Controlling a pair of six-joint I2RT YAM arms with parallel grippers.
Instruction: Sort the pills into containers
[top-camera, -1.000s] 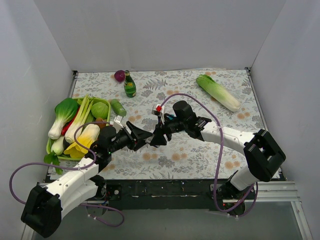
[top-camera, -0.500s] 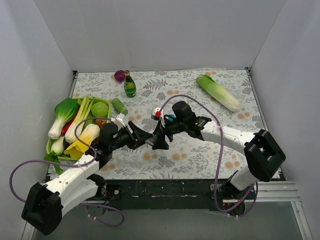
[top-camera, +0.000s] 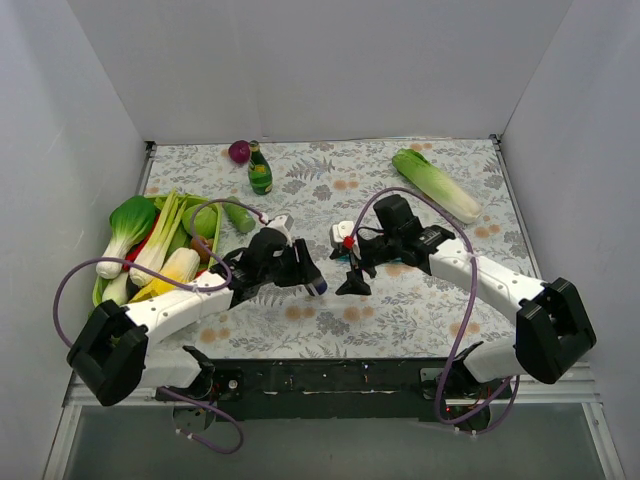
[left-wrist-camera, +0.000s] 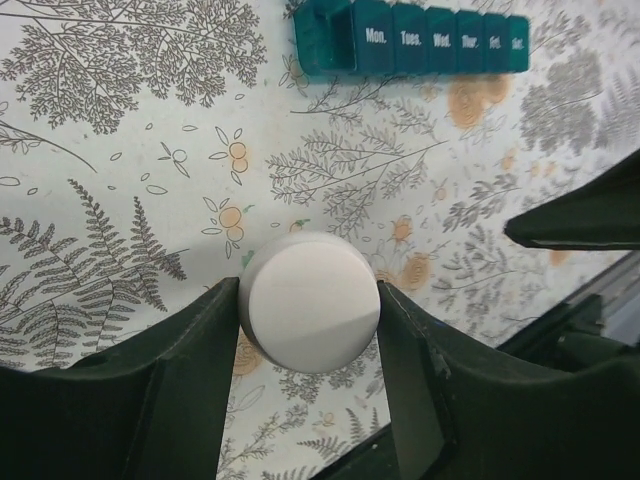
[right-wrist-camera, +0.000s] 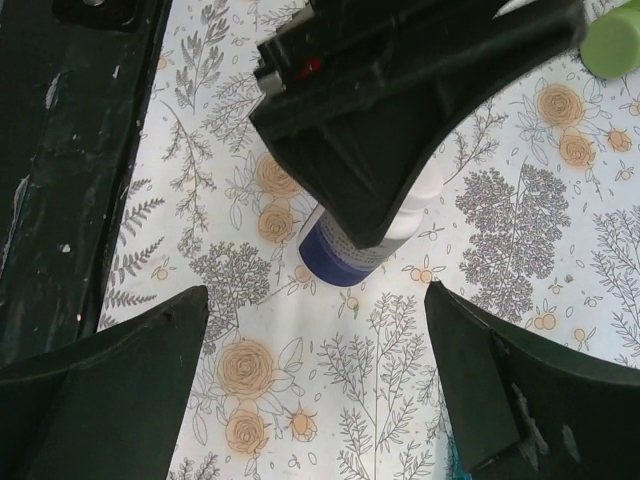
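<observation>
My left gripper (left-wrist-camera: 310, 300) is shut on a pill bottle (left-wrist-camera: 310, 318) with a white cap and holds it just above the floral mat. The bottle's blue-labelled body shows in the right wrist view (right-wrist-camera: 345, 255) and in the top view (top-camera: 317, 287). The teal-blue pill box (left-wrist-camera: 410, 40) lies on the mat beyond the bottle, with day labels on its lids and its leftmost lid raised. My right gripper (top-camera: 352, 280) is open and empty, just right of the bottle, its jaws (right-wrist-camera: 315, 380) wide apart over the mat. In the top view the right gripper mostly hides the pill box.
A green tray (top-camera: 100, 290) of vegetables sits at the left edge. A green bottle (top-camera: 260, 170) and a purple onion (top-camera: 239, 151) stand at the back. A napa cabbage (top-camera: 436, 184) lies at the back right. A green cucumber (top-camera: 238, 215) lies beside the tray.
My left gripper has moved down. My right gripper has drawn back to the right, away from the bottle.
</observation>
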